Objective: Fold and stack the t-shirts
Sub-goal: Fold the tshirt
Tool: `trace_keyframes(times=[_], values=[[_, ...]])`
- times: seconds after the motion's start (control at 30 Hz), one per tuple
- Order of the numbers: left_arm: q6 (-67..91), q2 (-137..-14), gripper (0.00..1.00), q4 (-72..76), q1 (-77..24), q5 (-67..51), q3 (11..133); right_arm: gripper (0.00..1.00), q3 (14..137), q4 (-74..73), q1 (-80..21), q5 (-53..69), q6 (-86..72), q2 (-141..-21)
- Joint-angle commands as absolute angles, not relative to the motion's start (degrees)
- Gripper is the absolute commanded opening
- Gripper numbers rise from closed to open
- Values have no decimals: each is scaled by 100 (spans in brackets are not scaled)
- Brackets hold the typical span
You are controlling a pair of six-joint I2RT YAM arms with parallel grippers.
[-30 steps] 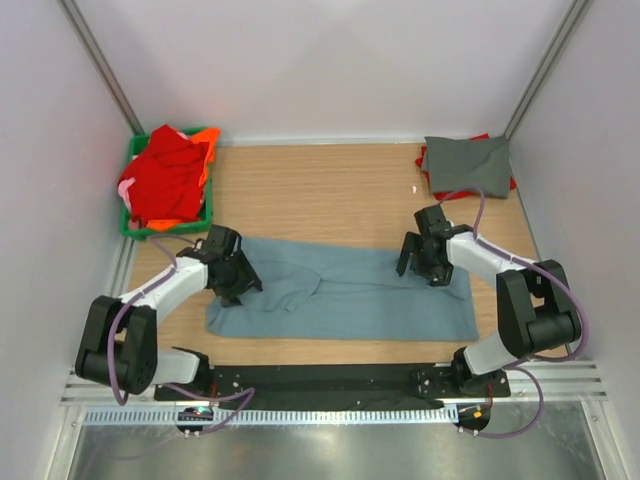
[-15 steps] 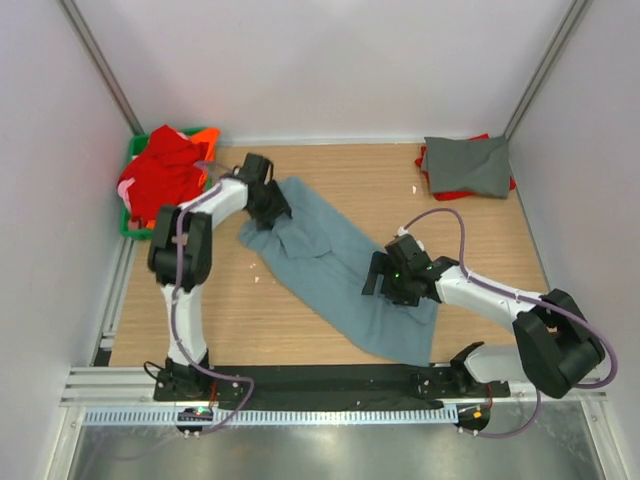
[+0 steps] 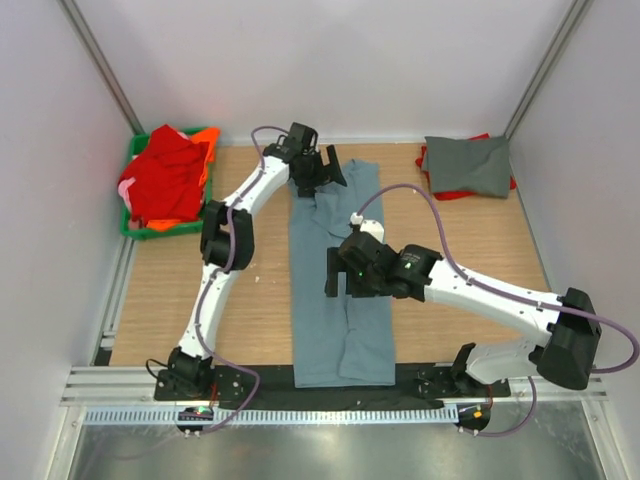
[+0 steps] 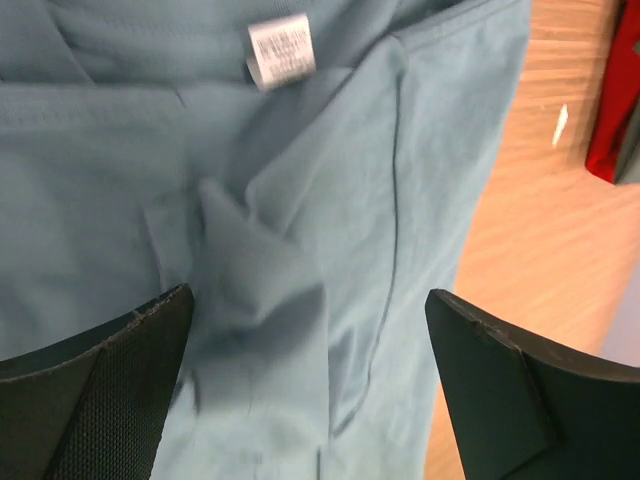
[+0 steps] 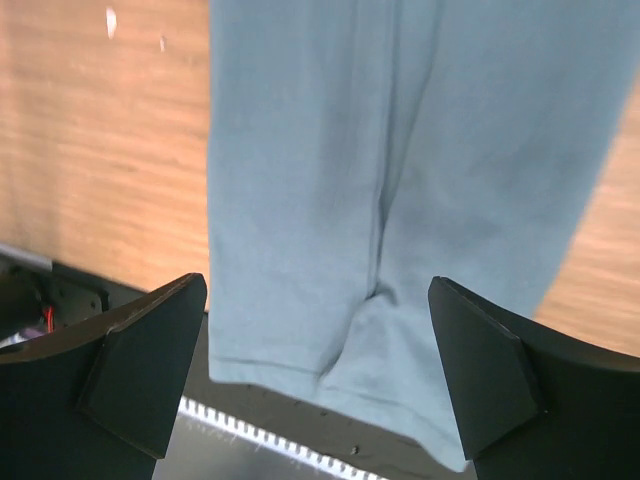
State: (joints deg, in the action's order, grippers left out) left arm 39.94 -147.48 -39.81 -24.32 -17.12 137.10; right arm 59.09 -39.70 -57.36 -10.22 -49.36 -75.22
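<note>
Blue-grey t-shirt [image 3: 340,330] lies in a long strip down mid bench [image 3: 450,240], prob. straightened for the next fold. L arm [image 3: 255,190]'s jaws at collar, R arm [image 3: 470,290]'s over middle: both wide open, empty.

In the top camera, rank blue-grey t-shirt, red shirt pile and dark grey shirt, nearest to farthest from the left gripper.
1. blue-grey t-shirt, directly under the left gripper.
2. Too close to call: red shirt pile, left; dark grey shirt, right.
</note>
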Motion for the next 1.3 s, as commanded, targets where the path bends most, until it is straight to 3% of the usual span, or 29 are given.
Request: trace_keyframes(times=[0.0, 0.17, 0.27, 0.37, 0.5, 0.57, 0.73, 0.97, 1.27], values=[[3841, -13475, 100, -4085, -2084, -1837, 13718, 100, 6600, -5027, -5555, -2100, -4325, -7321], [3648, -12335, 100, -5360, -1987, -1574, 14168, 100, 6917, -4599, -4608, -1716, -3851, -7427], [3332, -11203, 100, -5703, -1978, -1215, 13581, 99, 7030, -3886, -3606, -924, -3481, -7680], [3086, -10260, 100, -5678, -1978, -1134, 12177, 99, 7827, -3946, -3104, -923, -2998, -8259], [3006, -8207, 100, -5222, -2039, -1142, 9300, 99, 8709, -3886, -2568, -687, -2471, -9506], [2997, -7597, 100, -5063, -2083, -1108, 8128, 95, 9225, -3858, -2277, -502, -2303, -9929], [2953, -5683, 100, -5386, -2127, -906, 6673, 81, 9949, -3351, -1750, 155, -2250, -11238], [2550, -4650, 100, -5589, -2127, -818, 5837, 75, 11722, -3498, -1556, 668, -2136, -12961], [2461, -4579, 99, -5643, -2127, -1239, 5687, 63, 11347, -2857, -1547, 571, -2399, -13421]])
